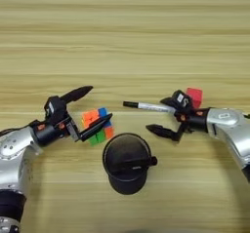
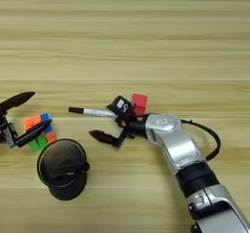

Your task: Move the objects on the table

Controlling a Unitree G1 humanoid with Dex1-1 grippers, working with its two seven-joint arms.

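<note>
Nothing lifted yet — left gripper [image 1: 93, 109] spread above the puzzle cube [image 1: 98, 125], right gripper [image 1: 163, 116] spread beside the marker pen [image 1: 146, 106].

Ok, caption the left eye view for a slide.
Left gripper open above cube; right gripper open by pen, cup between.

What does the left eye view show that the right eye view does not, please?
Only the left eye view shows the left arm's silver forearm and its whole open left claw above the puzzle cube. Only the right eye view shows the right arm down to its elbow and cable. Both show the open right claw, marker pen, red block, black cup and table.
</note>
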